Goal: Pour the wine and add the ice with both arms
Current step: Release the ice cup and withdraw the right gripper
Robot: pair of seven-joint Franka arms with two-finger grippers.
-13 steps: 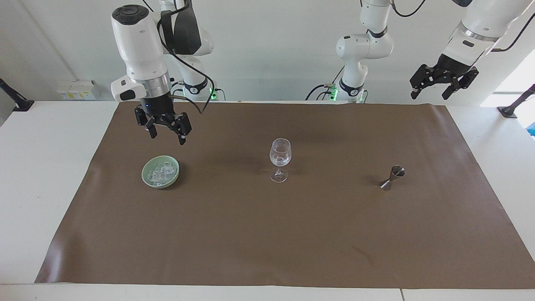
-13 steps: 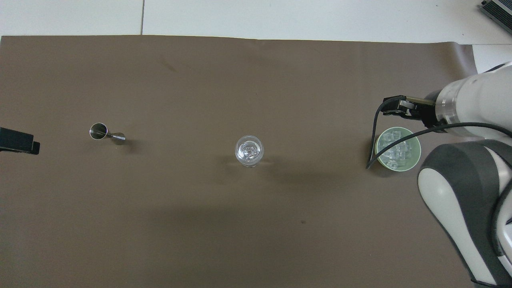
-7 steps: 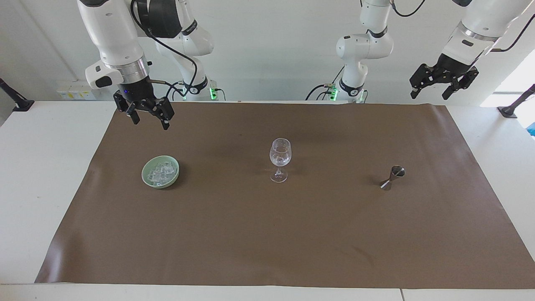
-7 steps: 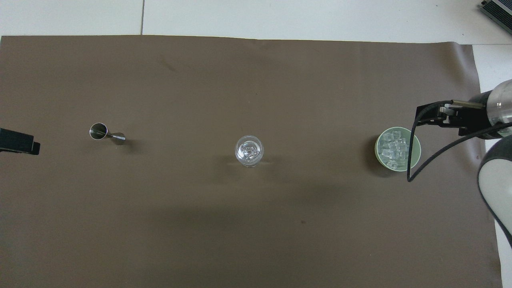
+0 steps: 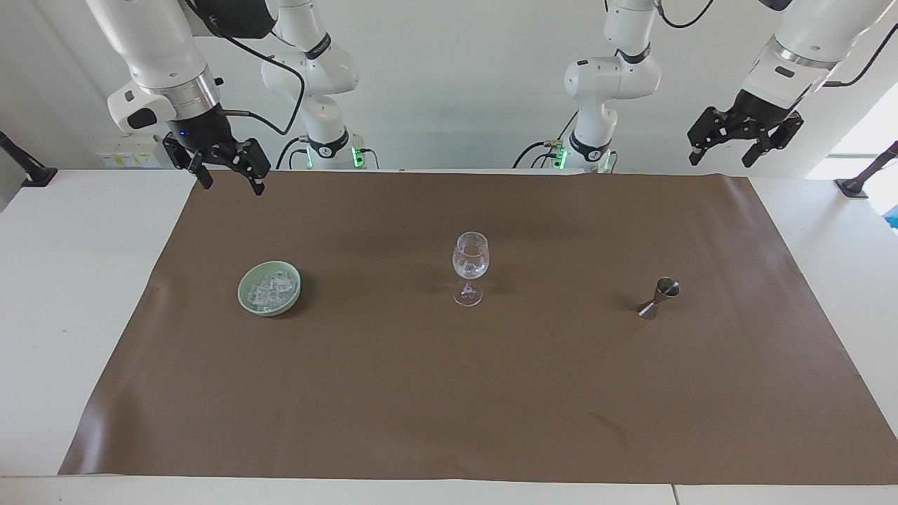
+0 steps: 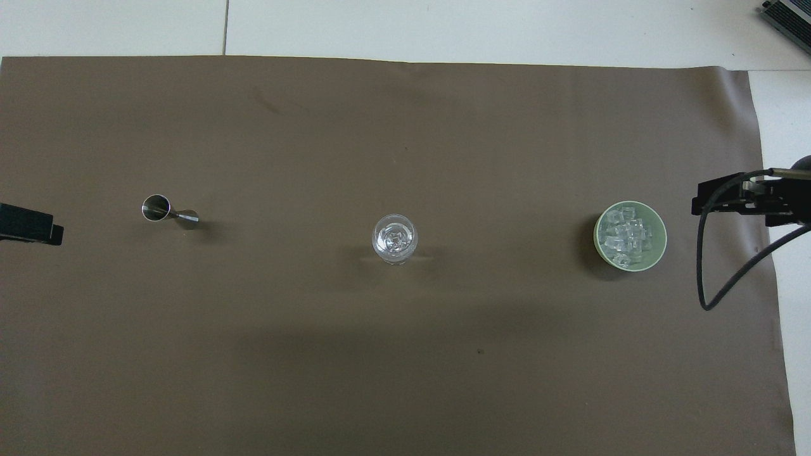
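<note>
A heap of clear ice (image 5: 270,289) (image 6: 624,235) fills a pale green bowl (image 5: 243,289) (image 6: 661,235) on the brown mat, toward the right arm's end. A stemmed wine glass (image 5: 470,265) (image 6: 394,239) stands upright mid-mat, with clear glints inside. A steel jigger (image 5: 658,298) (image 6: 166,211) stands upright toward the left arm's end. My right gripper (image 5: 231,184) (image 6: 741,197) hangs open and empty, high over the mat's edge at the right arm's end. My left gripper (image 5: 721,158) (image 6: 28,225) waits open and empty, raised over the left arm's end. No wine is in view.
The brown mat (image 5: 449,400) (image 6: 380,380) covers most of the white table (image 5: 70,294). A black cable (image 6: 716,297) loops down from the right wrist over the mat's edge. Black clamp stands (image 5: 859,184) sit at both table ends.
My right gripper has lifted away from above the ice bowl and swung out to the mat's edge at the right arm's end. The left arm has stayed still.
</note>
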